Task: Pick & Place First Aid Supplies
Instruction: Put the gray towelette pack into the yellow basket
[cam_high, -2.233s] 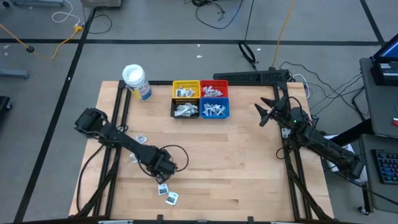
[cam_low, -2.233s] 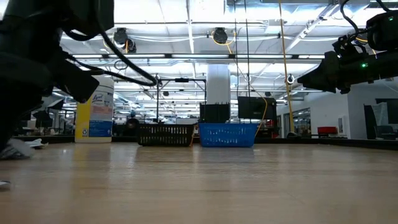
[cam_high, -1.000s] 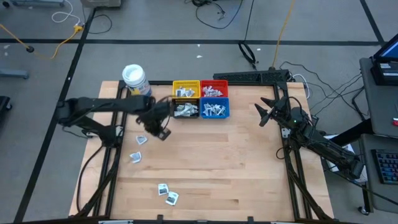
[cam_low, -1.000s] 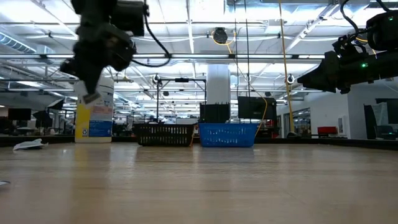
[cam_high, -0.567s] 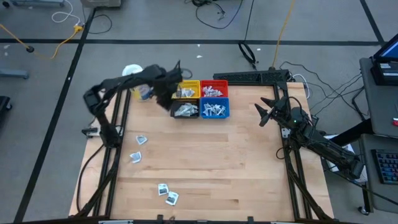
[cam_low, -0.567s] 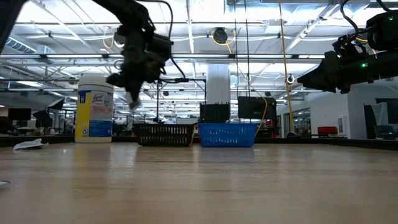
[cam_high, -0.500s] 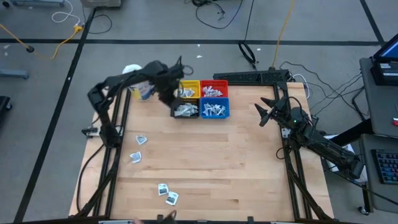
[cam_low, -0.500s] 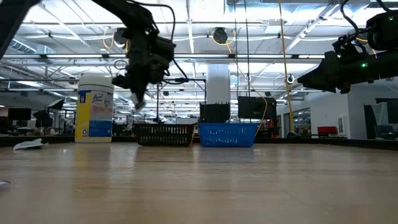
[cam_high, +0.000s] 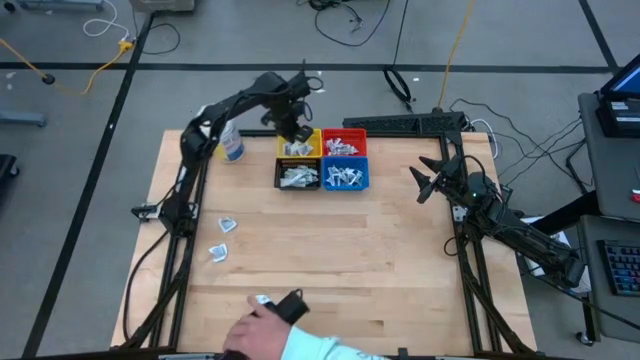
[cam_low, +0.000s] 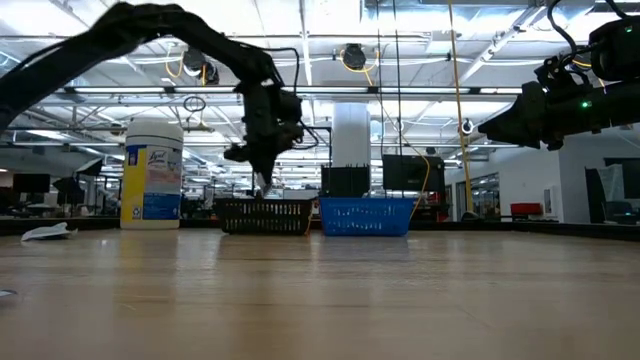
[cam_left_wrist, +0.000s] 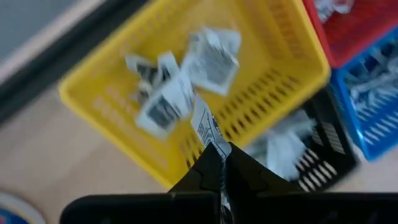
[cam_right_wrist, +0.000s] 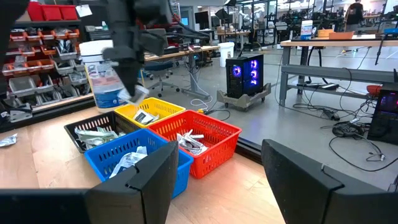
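My left gripper (cam_high: 293, 128) hangs above the yellow bin (cam_high: 299, 145) at the table's far side, shut on a small white packet with dark print (cam_left_wrist: 204, 127). The low view shows it (cam_low: 263, 178) raised above the bins. Several packets lie in the yellow bin (cam_left_wrist: 186, 81), and more fill the red (cam_high: 344, 143), black (cam_high: 298, 177) and blue (cam_high: 345, 176) bins. Two loose packets (cam_high: 227, 224) (cam_high: 218, 252) lie flat on the table's left part. My right gripper (cam_high: 420, 183) waits open and raised by the table's right edge. My left gripper pinches the white packet by one end (cam_left_wrist: 212, 144) between its two fingertips (cam_left_wrist: 245, 167), coming from above and pointing down. The packet is lifted clear, and its free end sticks out beyond the fingertips over the yellow bin.
A white-lidded round jar (cam_high: 226, 140) stands left of the bins. A person's hand with a dark object (cam_high: 265, 325) reaches over the table's near edge, where a packet (cam_high: 262, 300) lies. Bare wood stretches between the bins and the near edge.
My left gripper, shut on the packet, has swung from by the packets near the table's near edge toward the table's far edge and right, ending above the yellow bin. A person's hand has come in over the near edge onto the packets there.
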